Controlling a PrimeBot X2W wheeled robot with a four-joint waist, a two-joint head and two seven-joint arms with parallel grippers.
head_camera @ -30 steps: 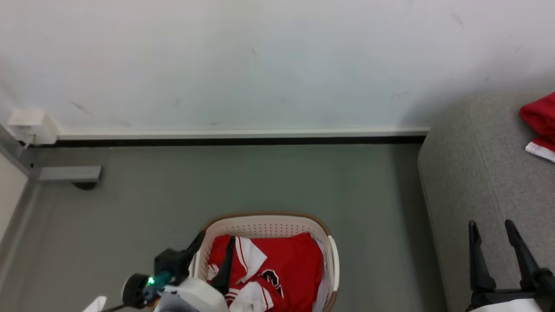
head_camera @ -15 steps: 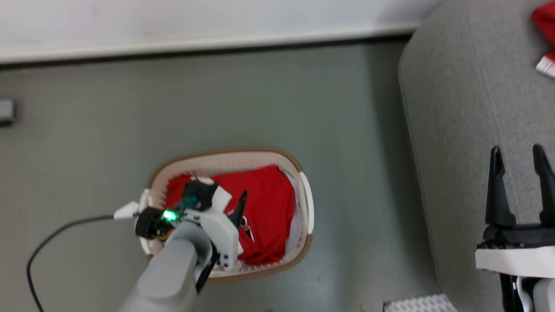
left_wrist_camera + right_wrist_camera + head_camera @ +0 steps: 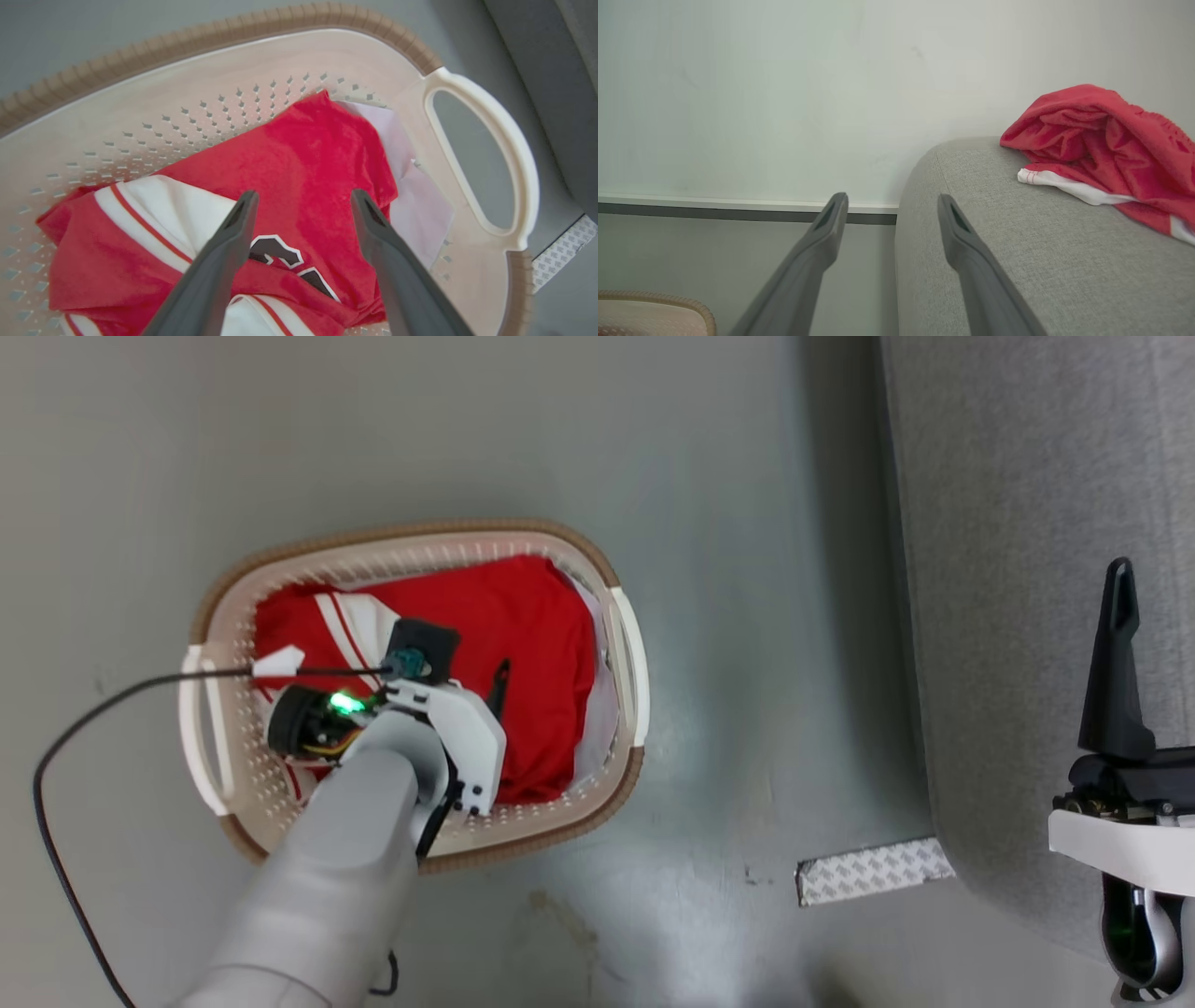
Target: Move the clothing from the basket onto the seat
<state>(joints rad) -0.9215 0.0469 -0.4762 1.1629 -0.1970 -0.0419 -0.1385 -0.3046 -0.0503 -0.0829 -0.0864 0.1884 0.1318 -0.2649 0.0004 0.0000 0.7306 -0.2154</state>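
The basket point(image 3: 625, 644) stands on the grey floor, white and perforated with a brown rim. In it lies the red clothing point(image 3: 523, 616) with white stripes. My left arm reaches down into the basket, and one dark finger point(image 3: 499, 686) shows beside the wrist. In the left wrist view my left gripper point(image 3: 303, 193) hangs open just above a red jersey point(image 3: 308, 158) with black lettering, holding nothing. The grey seat point(image 3: 1008, 569) fills the right side. One finger point(image 3: 1116, 663) of the right gripper stands over it. My right gripper point(image 3: 892, 196) is open and empty beside the seat's arm point(image 3: 1017, 242). A red garment point(image 3: 1101, 135) lies there.
A pale liner point(image 3: 416, 205) shows at the basket's right end under the jersey. A black cable point(image 3: 56, 747) loops over the floor left of the basket. A white patterned strip point(image 3: 873, 870) lies on the floor by the seat's corner. A white wall with a dark baseboard point(image 3: 738, 212) stands behind.
The head camera has tilted down, so the basket sits higher in the picture. My left arm has gone further in over the clothing. Both grippers stay open.
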